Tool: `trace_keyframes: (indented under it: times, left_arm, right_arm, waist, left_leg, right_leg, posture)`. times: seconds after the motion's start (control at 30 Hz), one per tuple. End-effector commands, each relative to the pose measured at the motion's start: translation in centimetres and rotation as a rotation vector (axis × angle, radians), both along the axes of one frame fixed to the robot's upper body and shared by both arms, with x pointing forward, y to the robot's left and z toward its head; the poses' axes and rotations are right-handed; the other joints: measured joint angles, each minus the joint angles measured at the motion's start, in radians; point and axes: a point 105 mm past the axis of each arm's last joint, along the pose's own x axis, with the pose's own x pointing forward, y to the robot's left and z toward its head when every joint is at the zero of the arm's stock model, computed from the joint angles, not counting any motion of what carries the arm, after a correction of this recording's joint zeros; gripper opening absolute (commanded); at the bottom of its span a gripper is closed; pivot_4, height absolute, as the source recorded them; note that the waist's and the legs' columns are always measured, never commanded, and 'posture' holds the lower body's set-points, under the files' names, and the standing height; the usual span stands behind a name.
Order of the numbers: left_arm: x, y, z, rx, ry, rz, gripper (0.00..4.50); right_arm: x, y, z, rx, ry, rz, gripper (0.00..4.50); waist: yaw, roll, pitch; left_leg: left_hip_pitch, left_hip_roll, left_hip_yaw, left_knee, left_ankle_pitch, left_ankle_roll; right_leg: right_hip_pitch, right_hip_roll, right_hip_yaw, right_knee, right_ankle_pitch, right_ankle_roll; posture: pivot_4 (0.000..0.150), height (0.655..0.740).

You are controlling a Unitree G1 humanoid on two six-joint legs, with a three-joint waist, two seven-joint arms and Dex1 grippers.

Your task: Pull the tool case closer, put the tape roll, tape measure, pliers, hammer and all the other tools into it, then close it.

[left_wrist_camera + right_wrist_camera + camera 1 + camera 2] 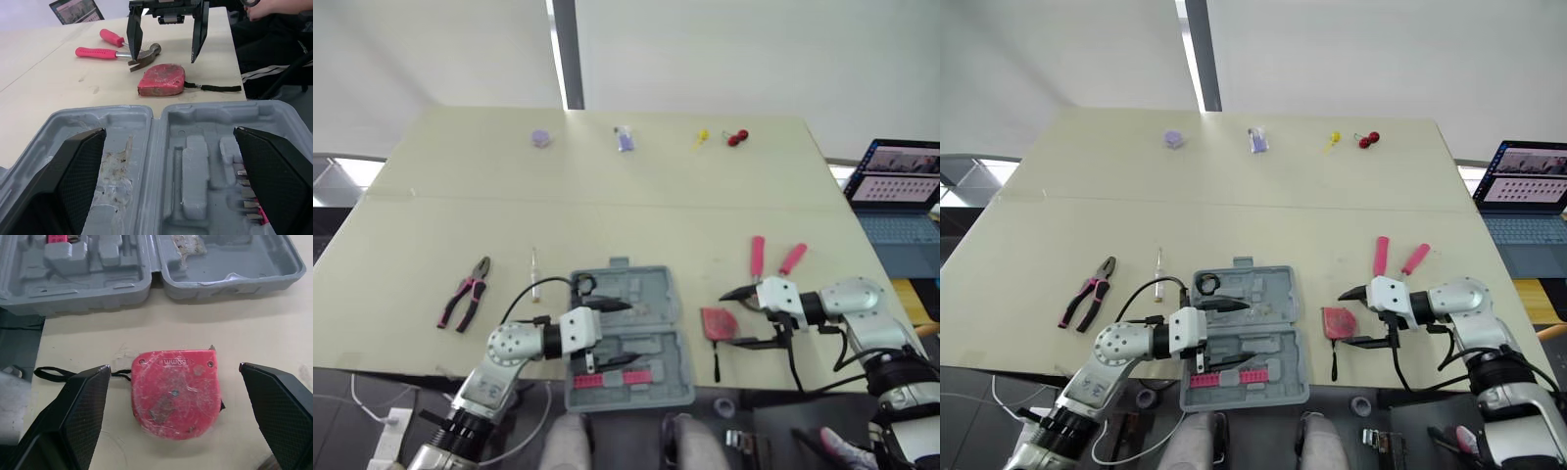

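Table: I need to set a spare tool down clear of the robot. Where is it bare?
Bare: the wide middle band between the small items at the far edge and the tool case, and the strip left of the pliers. Crowded: right of the case, with tape measure, hammer and right gripper.

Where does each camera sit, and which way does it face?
Left eye, right eye: on the head, facing down over the table; both arms show.
Left wrist: over the open tool case, facing the right pincer; own fingers show.
Right wrist: above the tape measure; own fingers show.
Shared: all show tool case and tape measure.
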Motion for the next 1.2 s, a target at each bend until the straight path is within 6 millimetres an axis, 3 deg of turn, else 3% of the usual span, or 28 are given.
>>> trace_keyframes:
  times: [0.03, 0.97, 1.13, 1.2]
  left_arm:
    - [-0.1, -0.1, 1.5, -0.064, -0.040, 0.008, 4.50]
    - [-0.3, 0.0, 1.7, -0.090, -0.014, -0.018, 4.50]
    - [-0.3, 0.0, 1.7, -0.088, -0.015, -0.017, 4.50]
    - [-0.3, -0.1, 1.7, -0.088, -0.015, -0.018, 4.50]
  right_arm:
    - [0.3, -0.4, 0.0, -0.034, -0.013, 0.028, 4.45]
    - [1.6, -0.2, -2.8, -0.096, 0.032, -0.054, 4.45]
    - [1.6, -0.2, -2.4, -0.086, 0.033, -0.045, 2.99]
    - [1.6, -0.1, -2.1, -0.076, 0.035, -0.037, 2.97]
  waist:
    - [0.000, 0.000, 0.000]
    - [-0.003, 0.005, -0.001]
    - [-0.003, 0.005, -0.001]
    - [-0.003, 0.005, -0.001]
  left_leg:
    - [0.000, 0.000, 0.000, 0.000, 0.000, 0.000]
    - [0.000, 0.000, 0.000, 0.002, 0.000, 0.000]
    - [0.000, 0.000, 0.000, 0.003, 0.000, 0.000]
    - [0.000, 0.000, 0.000, 0.003, 0.000, 0.000]
  right_leg:
    - [0.000, 0.000, 0.000, 0.000, 0.000, 0.000]
    - [0.000, 0.000, 0.000, 0.003, 0.000, 0.000]
    - [0.000, 0.000, 0.000, 0.003, 0.000, 0.000]
    - [0.000, 0.000, 0.000, 0.003, 0.000, 0.000]
  posture:
    - [0.150, 0.7400]
    - [0.150, 0.7400]
    - [0.150, 0.7400]
    - [0.150, 0.7400]
